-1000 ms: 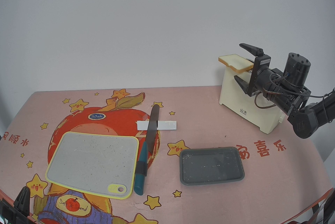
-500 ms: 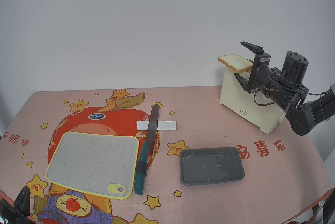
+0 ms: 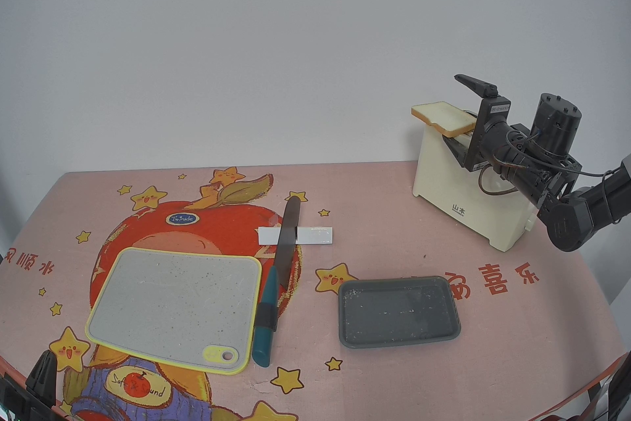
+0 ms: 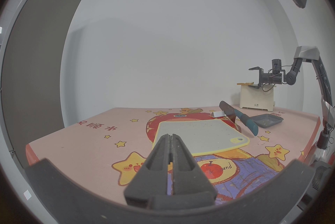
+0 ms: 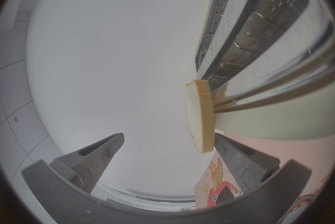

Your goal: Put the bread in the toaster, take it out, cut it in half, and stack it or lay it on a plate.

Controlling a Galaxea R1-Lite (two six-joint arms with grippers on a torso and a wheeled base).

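Observation:
A slice of bread [image 3: 444,117] lies flat on top of the cream toaster [image 3: 460,192], overhanging its far left end. My right gripper [image 3: 465,115] is open at the bread's right edge, with one finger above the slice and the other low against the toaster's top. In the right wrist view the bread [image 5: 200,116] stands edge-on beside the toaster's slots [image 5: 251,25], between the spread fingers [image 5: 244,161]. My left gripper [image 4: 171,137] is shut and empty, low at the table's front left corner. A dark grey plate [image 3: 398,310] lies empty in front of the toaster.
A grey cutting board [image 3: 174,307] with a yellow rim lies front left. A knife [image 3: 276,284] with a teal handle rests along its right side, its blade across a white strip [image 3: 296,236]. The wall stands close behind the toaster.
My right gripper has risen slightly over the toaster, still open. The bread has stayed in place, and the left arm has not moved.

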